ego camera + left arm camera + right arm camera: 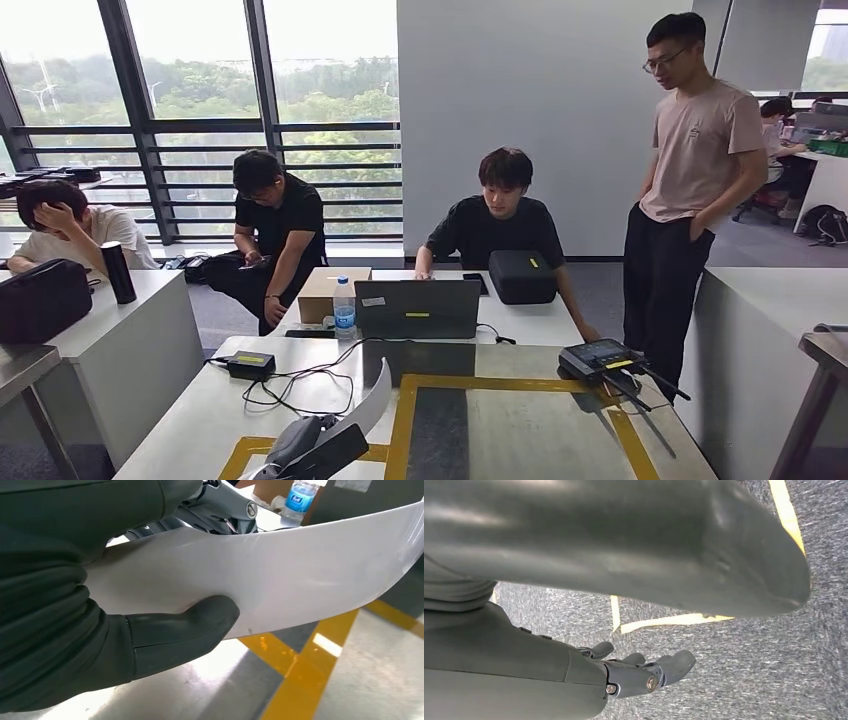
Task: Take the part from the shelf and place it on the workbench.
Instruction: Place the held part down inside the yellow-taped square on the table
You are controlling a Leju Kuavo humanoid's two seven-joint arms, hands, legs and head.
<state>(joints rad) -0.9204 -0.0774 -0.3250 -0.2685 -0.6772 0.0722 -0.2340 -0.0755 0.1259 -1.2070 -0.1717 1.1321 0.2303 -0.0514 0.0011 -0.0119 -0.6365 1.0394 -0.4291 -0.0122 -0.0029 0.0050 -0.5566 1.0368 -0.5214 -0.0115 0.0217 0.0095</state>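
Observation:
The part is a long, curved white panel (300,575). My left hand (150,630) grips it, the thumb (200,622) pressed on its near face and the fingers behind it. From the head view the white panel (372,400) rises over the near left of the workbench (540,430), with my left hand (305,445) below it at the picture's lower edge. The workbench is grey with a yellow taped rectangle (500,382). My right hand (644,672) hangs over grey carpet, fingers apart, holding nothing.
On the workbench lie a black power brick (250,363) with cables and a black controller (600,358). Beyond it a table carries a laptop (418,309), a water bottle (344,306) and a cardboard box (325,293). Several people sit or stand behind the tables.

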